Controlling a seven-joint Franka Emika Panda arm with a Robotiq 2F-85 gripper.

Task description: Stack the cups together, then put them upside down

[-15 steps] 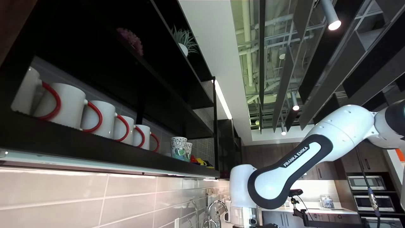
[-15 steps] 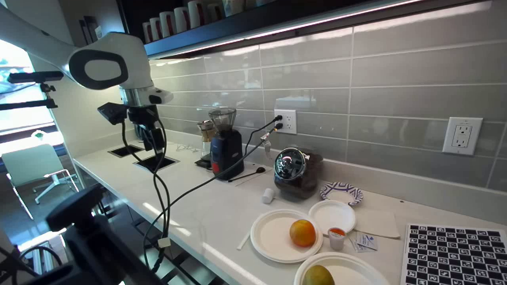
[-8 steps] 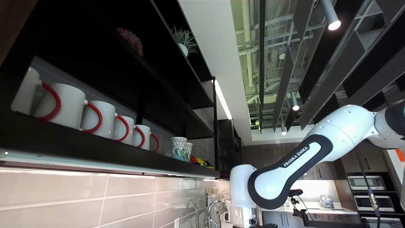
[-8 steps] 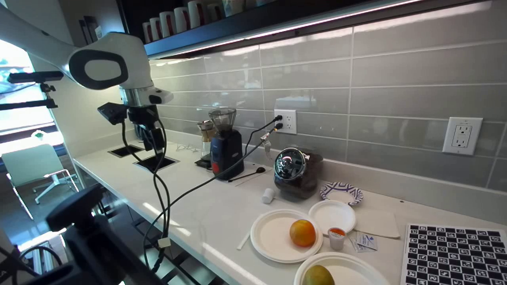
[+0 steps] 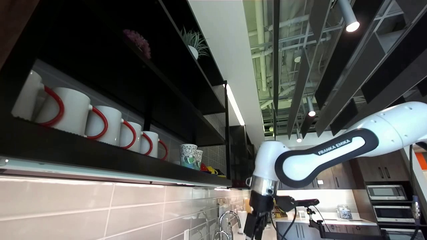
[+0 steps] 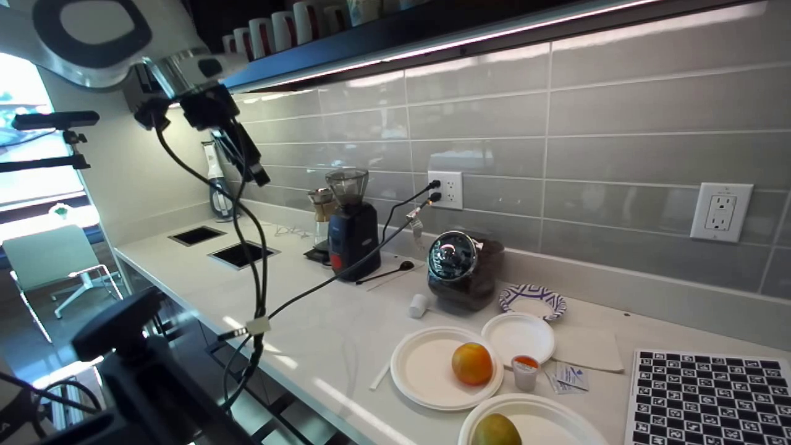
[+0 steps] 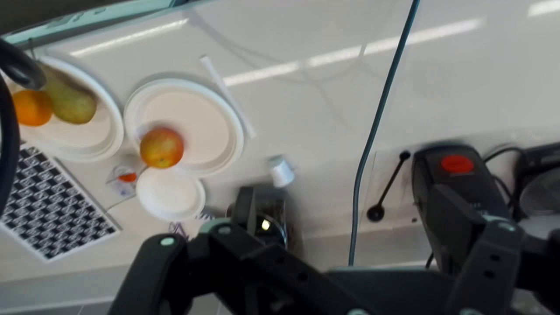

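Two small pale cups with teal-green patterning stand side by side on the black shelf, a larger-looking cup (image 5: 188,155) and one partly behind it (image 5: 198,158). In an exterior view one patterned cup (image 6: 364,11) is cut off by the top edge. The cups do not show in the wrist view. My gripper (image 7: 352,214) is open, with its two fingers wide apart and nothing between them. It hangs tilted in the air above the counter, below shelf height, in both exterior views (image 5: 254,226) (image 6: 250,162), well apart from the cups.
White mugs with red handles (image 5: 108,125) line the shelf (image 5: 100,151). On the counter (image 6: 334,346) stand a coffee grinder (image 6: 353,238), a dark jar (image 6: 469,278), plates with fruit (image 6: 426,389) and a small white cup (image 6: 418,305). A cable (image 7: 380,113) hangs before the wrist camera.
My arm has risen within the last half second and the gripper has tilted, its fingers swinging toward the tiled wall. The gripper now shows in both exterior views. The cups have not moved.
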